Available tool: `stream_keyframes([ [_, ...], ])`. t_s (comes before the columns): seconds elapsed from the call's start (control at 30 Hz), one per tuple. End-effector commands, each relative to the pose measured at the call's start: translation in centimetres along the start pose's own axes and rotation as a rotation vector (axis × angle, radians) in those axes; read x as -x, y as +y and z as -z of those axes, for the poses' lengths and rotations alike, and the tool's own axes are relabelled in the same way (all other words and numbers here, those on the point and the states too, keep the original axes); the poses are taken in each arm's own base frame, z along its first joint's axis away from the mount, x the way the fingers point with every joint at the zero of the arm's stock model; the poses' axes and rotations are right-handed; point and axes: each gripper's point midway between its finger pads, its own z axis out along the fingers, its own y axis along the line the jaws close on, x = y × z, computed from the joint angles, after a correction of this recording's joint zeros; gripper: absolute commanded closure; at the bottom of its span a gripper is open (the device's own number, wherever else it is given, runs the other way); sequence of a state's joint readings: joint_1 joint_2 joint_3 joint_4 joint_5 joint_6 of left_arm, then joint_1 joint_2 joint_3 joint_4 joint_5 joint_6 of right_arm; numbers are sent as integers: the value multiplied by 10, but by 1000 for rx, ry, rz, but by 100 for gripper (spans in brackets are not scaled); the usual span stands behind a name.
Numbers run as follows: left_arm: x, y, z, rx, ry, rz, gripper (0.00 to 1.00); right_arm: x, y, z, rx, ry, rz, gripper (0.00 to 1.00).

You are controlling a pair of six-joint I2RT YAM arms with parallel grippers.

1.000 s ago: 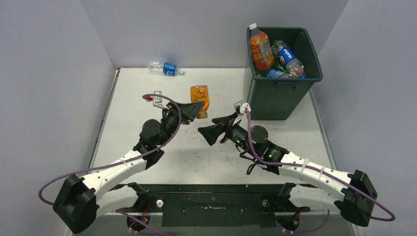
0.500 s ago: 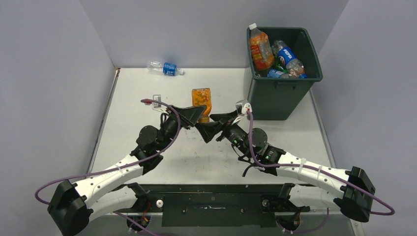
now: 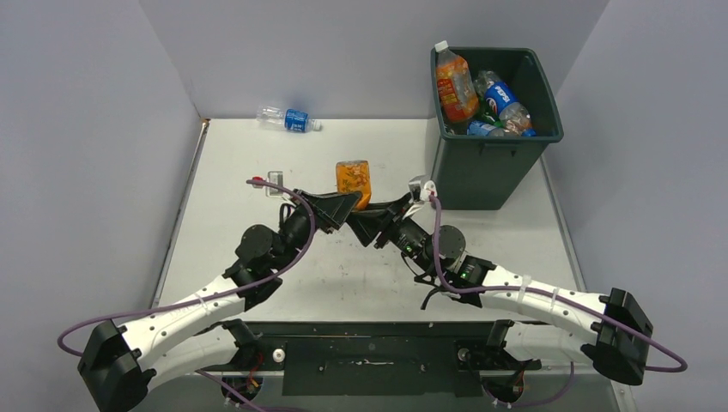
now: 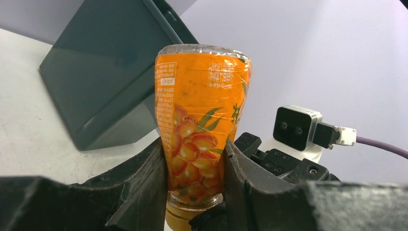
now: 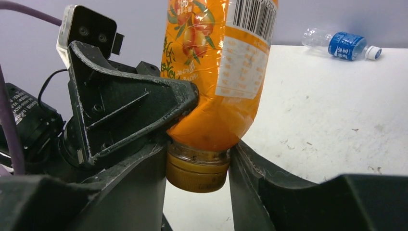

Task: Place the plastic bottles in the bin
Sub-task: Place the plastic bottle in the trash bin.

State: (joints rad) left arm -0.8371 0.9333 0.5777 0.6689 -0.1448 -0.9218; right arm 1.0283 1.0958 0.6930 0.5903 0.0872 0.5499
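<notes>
the orange bottle [image 3: 353, 176] hangs upside down above the table [image 3: 240, 172], cap lowest, caught between both arms. the left gripper [image 3: 348, 202] pinches it across the narrowing lower body, its two fingers pressed into the fruit-printed label on either side. just below that grip the right gripper [image 3: 365, 219] is drawn in on the orange cap [image 5: 197, 171], one finger against each side of it; the bottle's barcoded upper part rises clear above both sets of fingers.

beyond the right gripper and off to its right stands the bin [image 3: 481, 172], dark green, resting on the table's far right corner, well apart from the held bottle. it is filled close to the rim: an orange bottle with a white cap [image 3: 453, 86] leans up in its far left corner, a blue-labelled bottle [image 3: 502, 96] lies beside it, and green and blue ones show underneath.

far beyond the left gripper, to its left, a clear bottle with a blue label [image 3: 290, 119] lies on its side against the back wall.
</notes>
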Motion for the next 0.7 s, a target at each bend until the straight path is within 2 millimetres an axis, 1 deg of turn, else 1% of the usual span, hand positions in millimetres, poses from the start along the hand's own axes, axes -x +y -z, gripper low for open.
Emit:
stream_keyframes([
  [0.0,3,-18,5,-50,-3,-5,65,32,12,4,33,-85,32,94],
  [0.03,7,-13,7,-22,-22,-11,38,41,10,9,12,-95,49,95],
  [0.07,15,-9,9,12,-49,-31,6,51,8,13,-15,-105,83,95],
  [0.1,25,-5,13,51,-84,-60,3,62,5,18,-45,-114,119,95],
  [0.13,38,-1,18,94,-125,-97,4,77,1,23,-94,-128,157,95],
  [0.17,53,1,23,133,-173,-140,4,88,-8,29,-164,-120,207,95],
  [0.23,82,0,35,192,-253,-238,4,127,-19,37,-308,-137,302,95],
  [0.3,105,1,46,252,-300,-347,4,162,-42,48,-529,-114,398,95],
  [0.33,116,0,51,283,-321,-398,4,182,-60,56,-674,-117,436,95],
  [0.37,123,1,55,308,-329,-444,4,201,-71,62,-772,-121,457,95],
  [0.43,136,5,64,368,-356,-509,4,234,-90,70,-885,-157,459,95],
  [0.53,153,16,80,456,-427,-532,4,267,-122,77,-999,-214,430,95],
  [0.6,156,23,87,494,-450,-544,4,289,-150,80,-1051,-243,390,95],
  [0.67,154,29,90,510,-445,-557,4,306,-182,78,-1075,-251,321,95],
])
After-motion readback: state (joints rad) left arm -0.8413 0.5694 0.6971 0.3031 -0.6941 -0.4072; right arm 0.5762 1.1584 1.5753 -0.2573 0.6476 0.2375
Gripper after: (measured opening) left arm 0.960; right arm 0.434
